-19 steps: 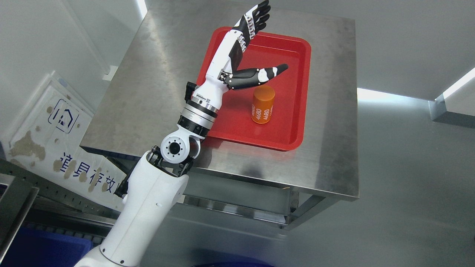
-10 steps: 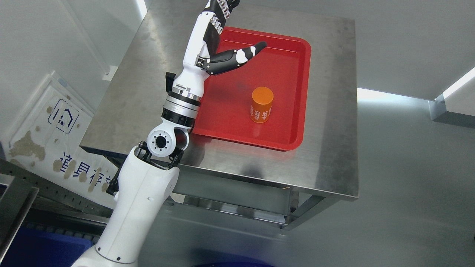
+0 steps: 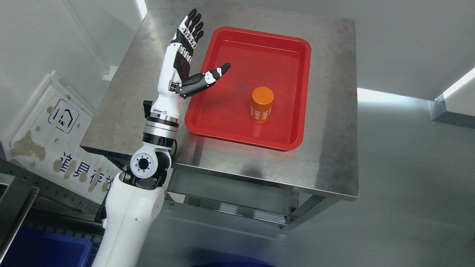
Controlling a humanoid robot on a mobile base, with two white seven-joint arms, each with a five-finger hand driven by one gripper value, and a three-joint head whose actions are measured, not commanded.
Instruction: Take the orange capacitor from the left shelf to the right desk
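Note:
An orange capacitor (image 3: 262, 104), a short cylinder with white print, stands upright in a red tray (image 3: 289, 55) on a steel table (image 3: 334, 111). My left hand (image 3: 196, 52) is open and empty, fingers (image 3: 190, 26) spread upward and thumb pointing right over the tray's left rim. The hand is well to the left of the capacitor and apart from it. The right arm is out of view.
A white board with blue print (image 3: 52, 133) leans against the wall at the left. A grey shelf rail (image 3: 44, 189) and a blue bin (image 3: 41, 250) are at the lower left. The grey floor spreads out right of the table.
My left arm has drawn back to the left and away from the capacitor, hand staying open. The capacitor stands where it was in the tray.

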